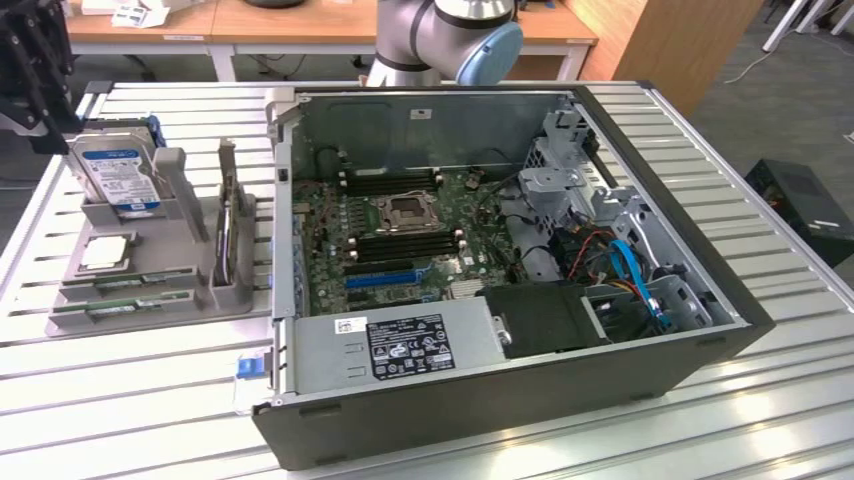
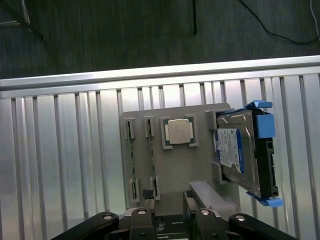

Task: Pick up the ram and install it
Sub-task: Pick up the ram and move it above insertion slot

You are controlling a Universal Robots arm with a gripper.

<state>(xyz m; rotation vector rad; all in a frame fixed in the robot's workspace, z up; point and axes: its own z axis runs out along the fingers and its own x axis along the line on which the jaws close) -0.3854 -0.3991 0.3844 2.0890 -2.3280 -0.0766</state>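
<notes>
Two green ram sticks (image 2: 131,160) (image 2: 151,160) stand on edge in narrow slots of a grey holder (image 2: 200,112). In the exterior view the sticks (image 1: 127,287) lie at the holder's near end, left of the open computer case (image 1: 534,400). My gripper (image 2: 170,217) hangs above the holder with its jaws open and nothing between them. In the exterior view the gripper (image 1: 34,100) is a dark shape at the far left, above the holder's back end. Black memory slots (image 1: 400,240) run beside the processor socket (image 1: 404,210) on the motherboard.
The holder also carries a silver processor chip (image 2: 179,131) and an upright hard drive (image 2: 240,155) with blue rails. A flat card (image 1: 230,230) stands on edge at the holder's right side. Drive cages and cables (image 1: 601,240) fill the case's right. The slatted metal table (image 1: 120,400) ends near the holder.
</notes>
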